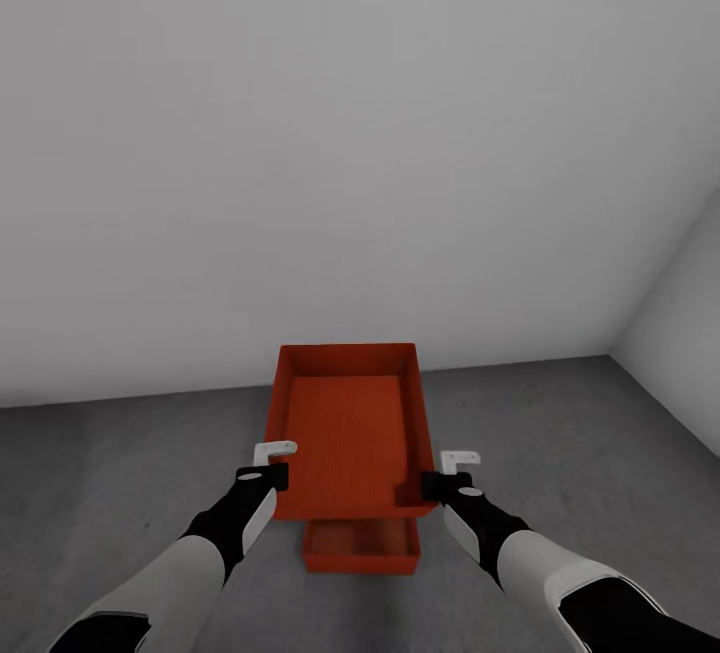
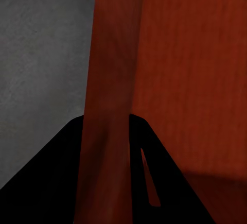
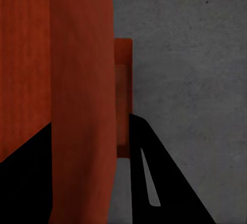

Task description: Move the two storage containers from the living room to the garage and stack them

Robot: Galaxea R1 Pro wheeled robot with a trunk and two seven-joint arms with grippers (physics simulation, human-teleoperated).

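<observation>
I am in the garage, holding one red-orange storage container (image 1: pixel 348 428) up in the air between both arms. My left gripper (image 1: pixel 270 465) is shut on its left wall (image 2: pixel 110 80), which runs between the two black fingers (image 2: pixel 51 183). On the opposite side, my right gripper (image 1: pixel 450 471) is shut on the right wall (image 3: pixel 82 80). The second storage container (image 1: pixel 360 545) sits on the dark grey concrete floor (image 1: pixel 120 473) directly below the held one, mostly covered by it. A corner of that lower container (image 3: pixel 122 95) peeks out past the held wall in the right wrist view.
A plain white-grey wall (image 1: pixel 300 133) stands close ahead, meeting the floor just beyond the containers. A second wall (image 1: pixel 680 333) closes the corner at the right. Bare concrete (image 1: pixel 580 433) spreads to both sides.
</observation>
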